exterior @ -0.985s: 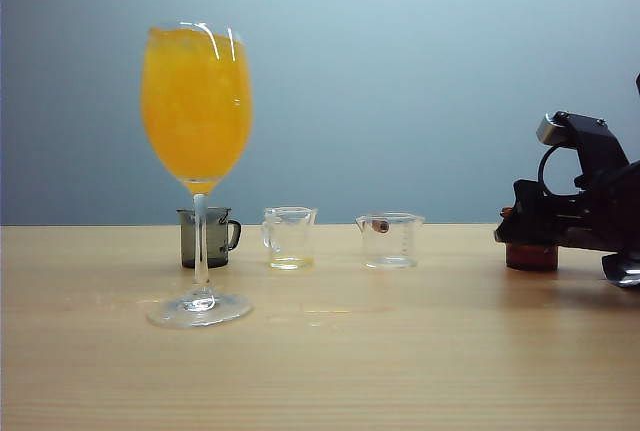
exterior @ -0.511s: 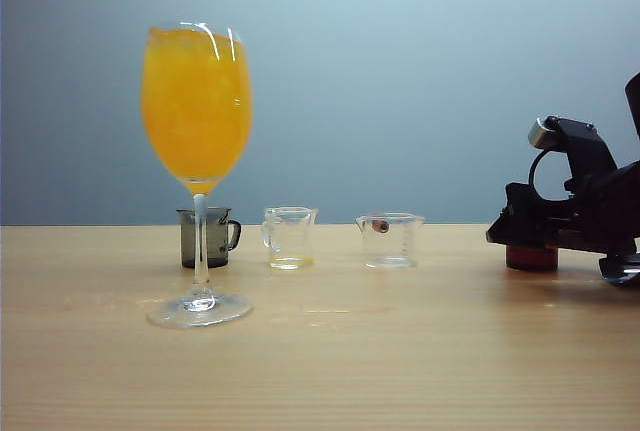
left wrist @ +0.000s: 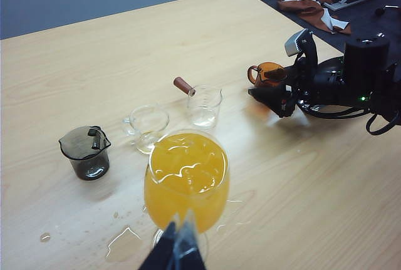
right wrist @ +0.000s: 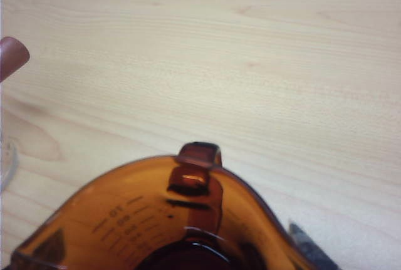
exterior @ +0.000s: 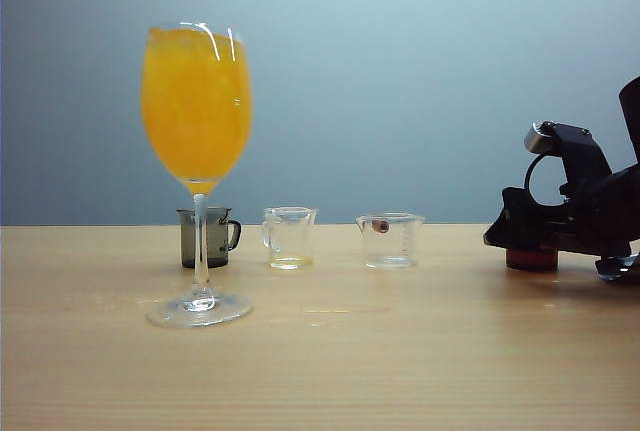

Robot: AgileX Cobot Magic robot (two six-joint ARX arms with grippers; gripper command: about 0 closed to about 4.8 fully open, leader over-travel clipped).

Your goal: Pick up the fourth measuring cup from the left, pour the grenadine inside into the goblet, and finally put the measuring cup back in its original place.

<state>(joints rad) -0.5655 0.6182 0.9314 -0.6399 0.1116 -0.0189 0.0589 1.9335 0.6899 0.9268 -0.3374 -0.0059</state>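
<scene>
The fourth measuring cup point(left wrist: 269, 74) stood near the table's right edge inside your wide right claw point(left wrist: 276, 98); you needed to centre before closing. Left claw point(left wrist: 177, 252) was shut and empty.

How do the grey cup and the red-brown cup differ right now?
The grey cup is smoky grey; the red-brown cup is amber-tinted with dark red liquid in it. The grey cup stands at the left end of the row behind the goblet, free of any arm; the red-brown cup, at the right end, sits at the open right gripper. Both are small, handled, and upright on the table.
</scene>
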